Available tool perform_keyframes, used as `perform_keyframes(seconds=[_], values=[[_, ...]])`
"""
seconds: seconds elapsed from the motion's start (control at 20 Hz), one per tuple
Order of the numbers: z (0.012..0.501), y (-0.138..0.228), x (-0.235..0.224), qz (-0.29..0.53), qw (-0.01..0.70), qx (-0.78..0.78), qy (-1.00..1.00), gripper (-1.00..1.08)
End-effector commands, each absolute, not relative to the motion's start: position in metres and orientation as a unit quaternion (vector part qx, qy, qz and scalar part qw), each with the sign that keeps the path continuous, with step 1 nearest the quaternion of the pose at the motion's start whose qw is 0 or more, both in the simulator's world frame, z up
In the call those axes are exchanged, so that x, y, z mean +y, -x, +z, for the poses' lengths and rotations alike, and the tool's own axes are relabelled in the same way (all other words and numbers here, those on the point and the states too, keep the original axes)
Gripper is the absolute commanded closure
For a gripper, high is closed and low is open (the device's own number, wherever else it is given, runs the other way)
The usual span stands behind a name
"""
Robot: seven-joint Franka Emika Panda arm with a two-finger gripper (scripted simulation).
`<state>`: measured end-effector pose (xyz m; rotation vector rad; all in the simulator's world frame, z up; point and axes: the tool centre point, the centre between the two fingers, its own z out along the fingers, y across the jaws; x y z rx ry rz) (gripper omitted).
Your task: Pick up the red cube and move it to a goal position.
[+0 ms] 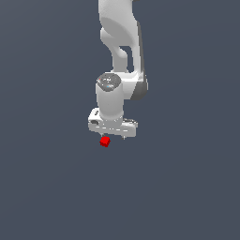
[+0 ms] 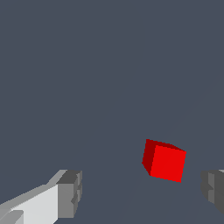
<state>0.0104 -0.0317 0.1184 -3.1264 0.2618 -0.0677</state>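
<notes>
The red cube (image 1: 104, 141) is a tiny bright red block just below the white gripper (image 1: 112, 136) in the exterior view, under its exterior-view-left half. In the wrist view the red cube (image 2: 164, 160) lies ahead of the gap between the two grey fingertips (image 2: 70, 192), closer to the far one at the picture's edge. The gripper (image 2: 142, 192) is open, with its jaws spread wide, and holds nothing. No finger touches the cube.
The white Panda arm (image 1: 119, 42) rises above the gripper to the top of the exterior view. A plain dark grey surface (image 1: 187, 187) fills the surroundings. No goal marker shows.
</notes>
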Motion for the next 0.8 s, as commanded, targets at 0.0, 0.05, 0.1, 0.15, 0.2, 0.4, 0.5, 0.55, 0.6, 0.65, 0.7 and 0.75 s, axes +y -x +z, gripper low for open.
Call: perform_keyframes(seconds=[0.0,0.05,0.1,0.15,0.2,0.4,0.5,0.55,0.6,0.65,0.7,0.75], values=[[0.090,-0.004,-0.047,-0.015,0.000,0.113,0.993,-0.92],[0.080,-0.001,-0.052,-0.013,0.000,0.124,0.992,-0.92],[0.071,0.001,-0.057,-0.011,0.000,0.134,0.991,-0.92],[0.062,0.003,-0.061,-0.009,-0.001,0.143,0.990,-0.92],[0.054,0.005,-0.065,-0.008,-0.001,0.151,0.989,-0.92],[0.031,0.012,-0.076,-0.003,-0.001,0.175,0.985,-0.92],[0.025,0.014,-0.079,-0.001,-0.001,0.182,0.983,-0.92],[0.023,0.015,-0.080,-0.001,-0.001,0.184,0.983,-0.92],[0.021,0.015,-0.080,0.000,-0.001,0.185,0.983,-0.92],[0.020,0.015,-0.080,0.000,0.000,0.186,0.983,-0.92],[0.020,0.015,-0.081,0.000,0.000,0.186,0.982,-0.92],[0.020,0.015,-0.081,0.000,0.000,0.186,0.982,1.08]])
